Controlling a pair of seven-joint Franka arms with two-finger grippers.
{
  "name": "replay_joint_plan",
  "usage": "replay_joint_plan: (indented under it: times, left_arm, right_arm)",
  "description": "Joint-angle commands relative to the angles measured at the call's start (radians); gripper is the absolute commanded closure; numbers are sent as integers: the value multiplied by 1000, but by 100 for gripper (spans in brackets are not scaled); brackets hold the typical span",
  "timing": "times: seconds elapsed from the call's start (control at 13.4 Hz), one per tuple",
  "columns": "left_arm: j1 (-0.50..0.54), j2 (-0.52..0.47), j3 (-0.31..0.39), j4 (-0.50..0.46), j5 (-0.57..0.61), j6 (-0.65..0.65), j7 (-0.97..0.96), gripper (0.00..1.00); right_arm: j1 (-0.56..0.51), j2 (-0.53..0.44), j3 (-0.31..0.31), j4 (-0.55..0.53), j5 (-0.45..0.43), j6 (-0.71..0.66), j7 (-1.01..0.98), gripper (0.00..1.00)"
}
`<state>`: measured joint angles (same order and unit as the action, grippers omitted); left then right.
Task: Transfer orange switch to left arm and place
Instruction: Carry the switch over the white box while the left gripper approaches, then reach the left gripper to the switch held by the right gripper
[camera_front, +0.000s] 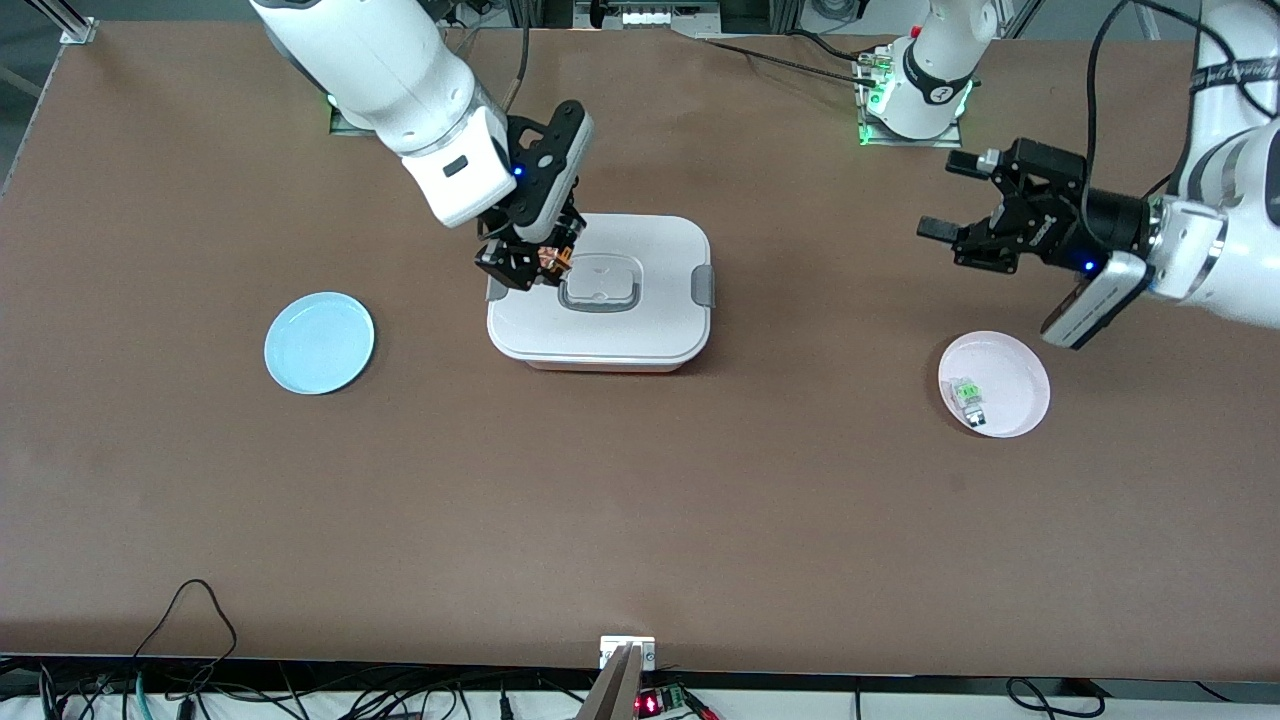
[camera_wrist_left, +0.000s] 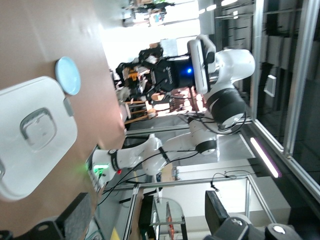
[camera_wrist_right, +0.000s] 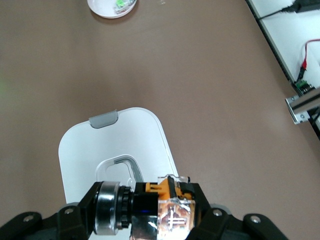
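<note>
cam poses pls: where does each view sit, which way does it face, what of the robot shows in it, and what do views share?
Front: high across the table, facing both bases; shows both arms, right gripper over the box, left gripper open.
Left wrist: looks along the table at the box, blue plate and right arm.
Right wrist: looks down on the orange switch in its shut gripper, over the box.
Shared: the box, in all three.

Both arms are glossy white rounded segments with black joint bands, each ending in a black skeletal claw, the right claw (camera_front: 533, 255) and left claw (camera_front: 950, 205), each lit by a small blue light, black cables trailing along the left arm (camera_front: 1225, 190)
</note>
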<state>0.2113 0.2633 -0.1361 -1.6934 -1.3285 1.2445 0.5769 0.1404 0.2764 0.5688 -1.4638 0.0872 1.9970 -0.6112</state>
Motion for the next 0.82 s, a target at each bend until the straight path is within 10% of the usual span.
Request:
replay_joint_plan:
  times: [0.0,0.75]
  left_arm:
    - [-10,4,-46,-122,-134,109,186,0]
    - [-4,12,-342,-295,-294,519,262,4]
  right_arm:
    - [28,23,3,37,13,-20,-42,58]
    - [116,41,3,53,-18,-15,-25,58]
